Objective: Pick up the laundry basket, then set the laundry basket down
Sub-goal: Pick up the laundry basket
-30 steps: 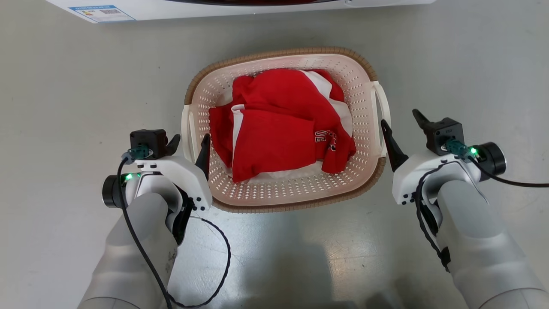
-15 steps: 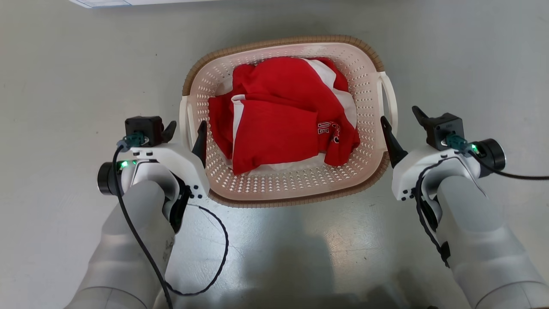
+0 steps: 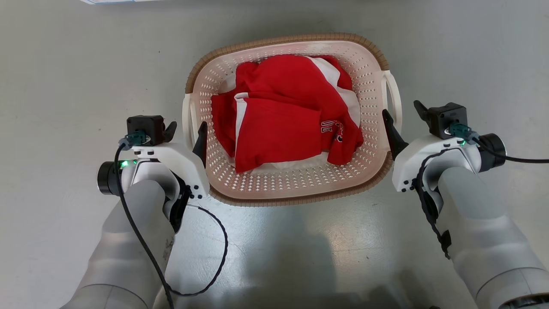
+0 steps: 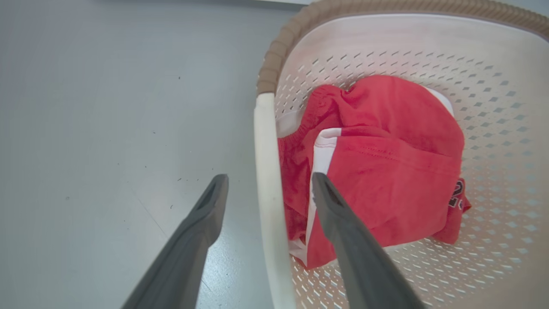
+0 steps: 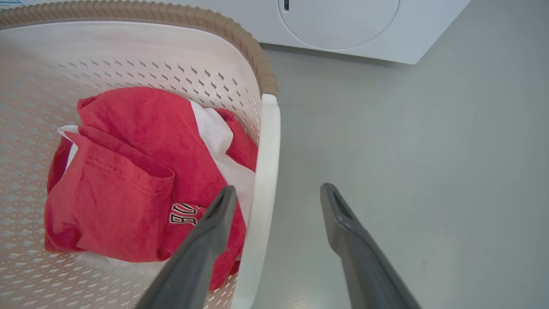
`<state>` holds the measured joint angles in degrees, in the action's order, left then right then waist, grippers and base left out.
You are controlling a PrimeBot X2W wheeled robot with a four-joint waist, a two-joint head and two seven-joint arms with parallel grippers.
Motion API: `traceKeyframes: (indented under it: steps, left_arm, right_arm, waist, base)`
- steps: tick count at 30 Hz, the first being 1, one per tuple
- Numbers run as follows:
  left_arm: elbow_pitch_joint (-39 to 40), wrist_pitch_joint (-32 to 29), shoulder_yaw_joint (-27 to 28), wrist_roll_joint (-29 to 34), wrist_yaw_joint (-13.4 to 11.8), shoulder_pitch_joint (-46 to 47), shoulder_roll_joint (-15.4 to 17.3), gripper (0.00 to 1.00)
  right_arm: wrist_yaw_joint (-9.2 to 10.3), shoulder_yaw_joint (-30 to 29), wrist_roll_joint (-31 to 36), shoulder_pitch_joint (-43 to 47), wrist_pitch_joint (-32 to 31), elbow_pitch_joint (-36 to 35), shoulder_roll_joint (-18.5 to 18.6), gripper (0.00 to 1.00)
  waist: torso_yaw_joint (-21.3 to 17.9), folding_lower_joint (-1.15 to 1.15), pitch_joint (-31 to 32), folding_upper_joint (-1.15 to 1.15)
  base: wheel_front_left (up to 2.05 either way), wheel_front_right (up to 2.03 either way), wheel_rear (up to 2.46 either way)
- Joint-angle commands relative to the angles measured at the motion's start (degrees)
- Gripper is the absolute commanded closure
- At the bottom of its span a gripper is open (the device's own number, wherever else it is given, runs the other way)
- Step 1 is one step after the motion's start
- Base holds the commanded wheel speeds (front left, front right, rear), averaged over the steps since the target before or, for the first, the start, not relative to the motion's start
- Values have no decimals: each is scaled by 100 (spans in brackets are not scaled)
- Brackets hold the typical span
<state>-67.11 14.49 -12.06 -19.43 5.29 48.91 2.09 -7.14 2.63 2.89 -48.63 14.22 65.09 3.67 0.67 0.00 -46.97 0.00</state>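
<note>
The laundry basket (image 3: 296,200), cream and perforated with a brown woven-look rim, stands on the grey floor with red and white clothes (image 3: 283,116) in it. My left gripper (image 3: 187,128) is open and straddles the basket's left white handle (image 3: 186,120). In the left wrist view that handle (image 4: 266,163) runs up between the two dark fingers of the left gripper (image 4: 270,177). My right gripper (image 3: 401,109) is open astride the right handle (image 3: 396,92). In the right wrist view, the right gripper (image 5: 279,189) has one finger over the clothes and one outside the handle (image 5: 266,163).
A white washing machine (image 5: 343,25) stands just beyond the basket. A corner of its label (image 3: 112,1) shows at the top edge of the head view. Grey floor (image 3: 64,86) lies on both sides. A black cable (image 3: 214,262) hangs from my left wrist.
The head view has shifted, so the washing machine has slid out at the top. Both grippers stay open at the handles. The right one sits slightly further forward.
</note>
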Motion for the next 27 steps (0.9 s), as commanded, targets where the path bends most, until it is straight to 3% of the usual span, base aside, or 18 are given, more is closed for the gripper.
traceKeyframes:
  steps: [1, 10, 11, 12, 13, 21, 27]
  left_arm:
    - [9, 51, 87, 98, -6, -3, 158, 0]
    - [8, 51, 84, 114, -11, 33, 154, 0]
    - [38, 51, 75, 130, -11, 39, 159, 0]
    - [64, 51, 73, 140, -15, 40, 162, 96]
    - [63, 51, 70, 147, -17, 36, 165, 100]
    - [-40, 51, 25, 181, -2, 42, 160, 100]
    - [-219, 51, -15, 179, 22, -54, 157, 100]
  right_arm:
    - [-35, 134, -33, 114, 78, 14, -80, 0]
    - [-35, 254, -188, -17, 78, 174, -80, 0]
    - [-35, 261, -215, -22, 78, 182, -80, 72]
    - [-35, 272, -255, -28, 78, 193, -80, 100]
    - [-35, 276, -275, -36, 78, 207, -80, 100]
    - [-35, 413, -322, -72, 78, 480, -80, 100]
    - [-35, 826, -542, 77, 8, 610, -80, 100]
  waist:
    - [2, 0, -2, 0]
    - [27, 0, -30, 0]
    - [29, 0, -34, 0]
    - [33, 0, -37, 0]
    - [32, 0, -38, 0]
    - [51, 0, 79, 0]
    - [38, 0, 402, 0]
  base:
    - [0, 0, 0]
    - [0, 0, 0]
    - [0, 0, 0]
    - [0, 0, 0]
    - [0, 0, 0]
    - [0, 0, 0]
    - [0, 0, 0]
